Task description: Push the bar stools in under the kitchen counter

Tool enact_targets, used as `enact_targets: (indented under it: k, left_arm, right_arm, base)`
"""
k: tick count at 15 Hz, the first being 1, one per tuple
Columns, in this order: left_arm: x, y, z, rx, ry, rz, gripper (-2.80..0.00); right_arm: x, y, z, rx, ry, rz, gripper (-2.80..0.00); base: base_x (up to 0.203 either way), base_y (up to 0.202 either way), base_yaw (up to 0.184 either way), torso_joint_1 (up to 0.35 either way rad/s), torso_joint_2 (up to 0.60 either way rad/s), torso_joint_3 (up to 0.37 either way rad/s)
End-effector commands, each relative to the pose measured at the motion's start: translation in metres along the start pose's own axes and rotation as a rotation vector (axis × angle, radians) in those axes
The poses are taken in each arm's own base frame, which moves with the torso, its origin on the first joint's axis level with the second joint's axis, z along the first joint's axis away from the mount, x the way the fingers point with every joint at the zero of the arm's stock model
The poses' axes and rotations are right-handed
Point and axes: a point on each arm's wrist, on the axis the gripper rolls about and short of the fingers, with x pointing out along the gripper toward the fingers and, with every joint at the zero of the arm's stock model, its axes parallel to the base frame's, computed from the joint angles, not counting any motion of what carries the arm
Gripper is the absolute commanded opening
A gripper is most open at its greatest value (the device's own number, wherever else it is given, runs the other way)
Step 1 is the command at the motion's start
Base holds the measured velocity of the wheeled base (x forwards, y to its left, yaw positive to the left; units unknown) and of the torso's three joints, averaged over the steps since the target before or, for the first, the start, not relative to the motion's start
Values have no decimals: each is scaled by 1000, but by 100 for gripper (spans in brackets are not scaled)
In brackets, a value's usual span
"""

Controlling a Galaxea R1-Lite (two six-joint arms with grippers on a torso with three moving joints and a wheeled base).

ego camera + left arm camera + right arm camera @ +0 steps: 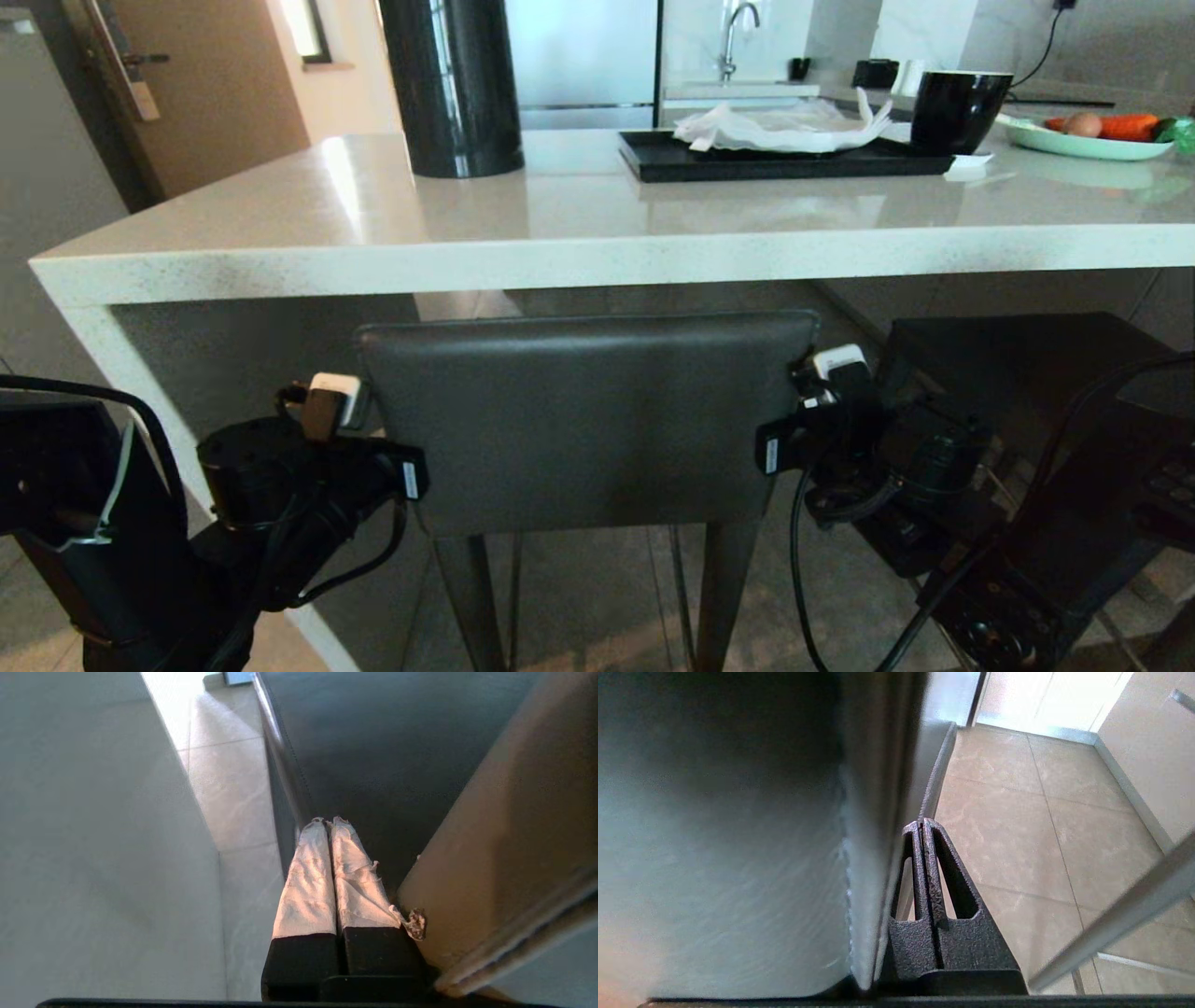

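One bar stool shows its dark grey backrest [588, 420] just below the front edge of the kitchen counter [597, 224], an off-white speckled slab. My left gripper [334, 399] sits at the backrest's left end and my right gripper [837, 366] at its right end. The left wrist view has the tape-wrapped left gripper [327, 821] shut and empty over the dark seat [397, 756], beside the backrest [504, 835]. Seen from the right wrist, the black right gripper [923, 822] is shut and empty against the backrest's edge [738, 835]. A second stool's dark seat [1018, 373] lies to the right.
The counter's slab side leg [93, 835] stands close on the left of the stool. On the counter are a black cylinder [453, 84], a black tray with white paper [784, 154], a black cup [957, 107] and a green plate of food [1092, 135]. Tiled floor [1041, 835] lies below.
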Motion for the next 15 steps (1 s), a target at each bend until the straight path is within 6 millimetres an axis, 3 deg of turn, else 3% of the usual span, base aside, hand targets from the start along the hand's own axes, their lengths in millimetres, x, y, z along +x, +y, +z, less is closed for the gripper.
enact_targets:
  k: [1,7,13,15]
  left_arm:
    - [-2,0,-2,3,10,2,-280]
    - [-16,7,7,-4,-11,26,-280]
    - [-47,45,12,-123,-16,154,-280]
    - [-59,47,16,-126,-29,160,-280]
  right_arm:
    - [-1,0,-1,-1,1,1,-280]
    - [-12,-7,7,4,-6,-12,-280]
    - [-37,-80,18,25,-16,-235,-280]
    - [-51,-85,18,32,-1,-252,-280]
  base:
    - [100,0,9,6,5,-2]
    - [0,0,0,0,0,0]
    - [0,0,0,0,0,0]
    - [0,0,0,0,0,0]
